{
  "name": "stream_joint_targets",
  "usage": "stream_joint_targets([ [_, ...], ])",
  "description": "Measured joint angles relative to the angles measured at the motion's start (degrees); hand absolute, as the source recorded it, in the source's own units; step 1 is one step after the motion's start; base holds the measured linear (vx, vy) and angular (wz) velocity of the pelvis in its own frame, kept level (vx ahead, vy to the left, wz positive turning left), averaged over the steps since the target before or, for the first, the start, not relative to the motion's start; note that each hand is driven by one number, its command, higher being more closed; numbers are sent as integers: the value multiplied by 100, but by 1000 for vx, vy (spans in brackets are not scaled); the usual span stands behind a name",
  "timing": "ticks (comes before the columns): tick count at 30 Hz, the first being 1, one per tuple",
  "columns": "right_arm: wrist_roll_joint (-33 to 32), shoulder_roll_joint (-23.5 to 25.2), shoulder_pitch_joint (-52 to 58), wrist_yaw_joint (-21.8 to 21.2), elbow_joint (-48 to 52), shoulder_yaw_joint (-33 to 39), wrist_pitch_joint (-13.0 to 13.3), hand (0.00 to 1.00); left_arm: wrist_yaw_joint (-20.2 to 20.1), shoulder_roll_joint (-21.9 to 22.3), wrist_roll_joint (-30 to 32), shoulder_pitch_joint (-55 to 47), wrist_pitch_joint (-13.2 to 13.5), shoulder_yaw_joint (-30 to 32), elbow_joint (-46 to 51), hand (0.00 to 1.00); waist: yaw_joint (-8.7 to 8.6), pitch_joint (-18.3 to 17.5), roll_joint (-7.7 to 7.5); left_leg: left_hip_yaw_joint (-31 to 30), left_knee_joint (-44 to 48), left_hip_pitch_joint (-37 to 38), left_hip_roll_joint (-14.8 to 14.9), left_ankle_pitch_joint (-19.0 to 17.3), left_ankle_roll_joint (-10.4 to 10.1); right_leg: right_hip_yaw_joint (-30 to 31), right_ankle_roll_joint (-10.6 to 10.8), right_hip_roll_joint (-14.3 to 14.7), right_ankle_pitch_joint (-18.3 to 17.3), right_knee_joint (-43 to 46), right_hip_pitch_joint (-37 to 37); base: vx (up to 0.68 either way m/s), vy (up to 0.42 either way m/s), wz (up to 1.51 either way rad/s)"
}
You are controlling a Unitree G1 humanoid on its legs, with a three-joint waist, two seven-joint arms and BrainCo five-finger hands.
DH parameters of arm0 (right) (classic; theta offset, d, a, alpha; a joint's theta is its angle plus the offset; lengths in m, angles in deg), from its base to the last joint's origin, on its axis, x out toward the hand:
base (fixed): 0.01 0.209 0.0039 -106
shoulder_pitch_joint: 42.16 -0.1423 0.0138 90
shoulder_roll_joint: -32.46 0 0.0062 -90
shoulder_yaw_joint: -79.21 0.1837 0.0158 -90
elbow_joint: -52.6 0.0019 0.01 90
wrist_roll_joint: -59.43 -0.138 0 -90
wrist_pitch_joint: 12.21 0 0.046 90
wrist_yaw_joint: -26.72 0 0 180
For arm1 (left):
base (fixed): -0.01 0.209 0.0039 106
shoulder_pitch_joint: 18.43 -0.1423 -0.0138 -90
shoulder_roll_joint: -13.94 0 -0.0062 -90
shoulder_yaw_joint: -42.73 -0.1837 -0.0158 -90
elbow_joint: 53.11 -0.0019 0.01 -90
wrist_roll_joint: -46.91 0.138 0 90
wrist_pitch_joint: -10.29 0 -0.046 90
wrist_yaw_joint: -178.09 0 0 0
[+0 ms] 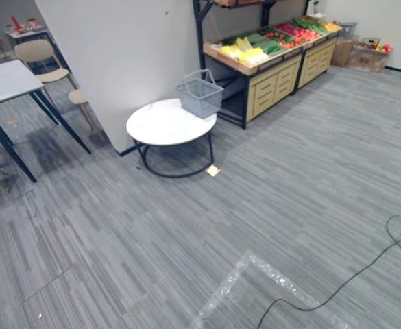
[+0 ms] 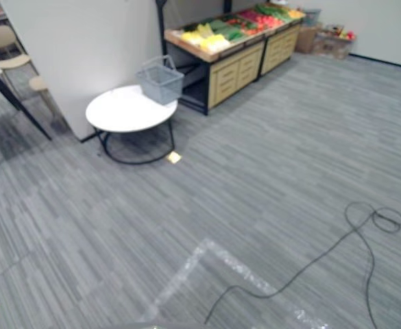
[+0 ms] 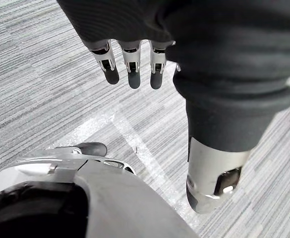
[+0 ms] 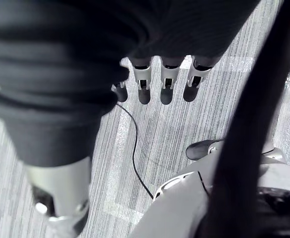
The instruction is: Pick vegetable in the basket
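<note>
A grey wire basket (image 1: 200, 94) stands at the far edge of a round white table (image 1: 169, 123) across the room; its handle is raised and I see nothing inside it. Behind it a wooden produce stand (image 1: 269, 51) holds yellow, green and red vegetables (image 1: 245, 49) in trays. My left hand (image 3: 130, 62) hangs over the carpet with fingers straight and relaxed, holding nothing. My right hand (image 4: 167, 79) hangs the same way over the carpet, fingers straight and empty. Both hands are far from the basket and the stand.
A white wall panel (image 1: 118, 55) rises just left of the round table. A dark-legged table (image 1: 5, 86) and beige chairs (image 1: 42, 58) stand at far left. A small yellow scrap (image 1: 213, 170) lies on the floor by the round table. Pale tape (image 1: 255, 274) marks the carpet nearby. Boxes (image 1: 368, 53) sit at the far right wall.
</note>
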Motion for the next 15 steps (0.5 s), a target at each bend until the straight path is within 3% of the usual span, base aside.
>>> stream_joint_targets([
  [15,2,-6,-173,56,6,-53,26,0,70,-10,35,47,55,-66,-30,0,1,88,-13,-8,-92,103,2,9,-65,-80,66,9,-37,-59,111,-23,-17,0],
])
